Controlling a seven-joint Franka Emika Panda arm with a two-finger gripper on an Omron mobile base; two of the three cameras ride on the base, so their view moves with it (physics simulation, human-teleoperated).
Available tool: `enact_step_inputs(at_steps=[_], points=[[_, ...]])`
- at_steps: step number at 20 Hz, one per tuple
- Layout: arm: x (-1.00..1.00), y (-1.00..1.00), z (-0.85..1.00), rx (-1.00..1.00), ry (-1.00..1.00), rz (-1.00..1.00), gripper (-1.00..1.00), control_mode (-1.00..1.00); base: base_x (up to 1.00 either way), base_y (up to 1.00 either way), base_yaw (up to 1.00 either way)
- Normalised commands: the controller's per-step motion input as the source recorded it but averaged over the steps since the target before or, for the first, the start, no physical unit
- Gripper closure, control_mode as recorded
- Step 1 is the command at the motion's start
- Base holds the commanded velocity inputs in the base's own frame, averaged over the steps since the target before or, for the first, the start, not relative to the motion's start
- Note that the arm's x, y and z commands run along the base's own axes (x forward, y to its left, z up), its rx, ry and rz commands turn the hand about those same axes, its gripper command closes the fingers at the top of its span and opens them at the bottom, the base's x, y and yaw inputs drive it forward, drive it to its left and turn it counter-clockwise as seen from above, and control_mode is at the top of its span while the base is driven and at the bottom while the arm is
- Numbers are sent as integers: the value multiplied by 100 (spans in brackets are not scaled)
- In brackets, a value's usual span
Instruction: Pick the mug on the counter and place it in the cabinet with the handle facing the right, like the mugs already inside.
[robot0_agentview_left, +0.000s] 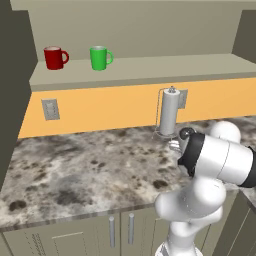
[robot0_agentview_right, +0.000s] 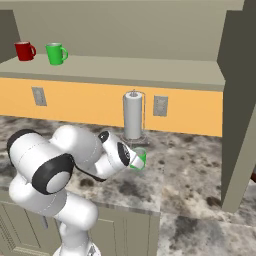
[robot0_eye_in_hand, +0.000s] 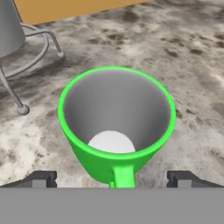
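- Currently, step in hand: the approach for the pick, as I read it. The mug (robot0_eye_in_hand: 114, 127) stands upright on the counter (robot0_agentview_left: 75, 170), close to the paper-towel holder (robot0_agentview_right: 132, 116), and nothing suggests it has been lifted.
- Gripper (robot0_agentview_right: 134, 159): in the right base view I have it right at the mug, low over the counter. In the hand view its two fingertips (robot0_eye_in_hand: 40, 179) stand wide apart at the bottom, one on each side of the mug.
- Jaws: spread wider than the mug body. I see bare counter between each tip and the green wall, so no contact, nothing held.
- Handle (robot0_eye_in_hand: 122, 176): points straight back toward the camera on the hand, midway between the tips.
- Next move, my judgement: advance a little so the tips flank the mug body, then close on it. The handle sits in the approach line, so I would watch that it does not foul the palm.
- Destination: the cabinet (robot0_agentview_left: 150, 70), its shelf board above the orange wall strip. A red mug (robot0_agentview_left: 55, 57) and a second green mug (robot0_agentview_left: 100, 58) already stand there at the left, handles to the right.
- Remaining after the grasp: lift, carry up, turn the handle to the right, set down.
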Motion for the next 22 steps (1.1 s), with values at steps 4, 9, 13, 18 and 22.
enact_step_inputs(at_steps=[4, 9, 13, 18, 22], points=[[3, -12, -13, 0, 2, 0, -100, -100, 0, 0, 0], [-6, -3, -21, 0, 6, 0, -100, -100, 0, 0, 0], [6, -9, -7, 0, 5, 1, -100, -100, 0, 0, 0], [12, -13, -2, 0, 0, 0, -100, -100, 0, 0, 0], [3, -1, -19, 3, 0, 0, 100, -100, 0, 0, 0]])
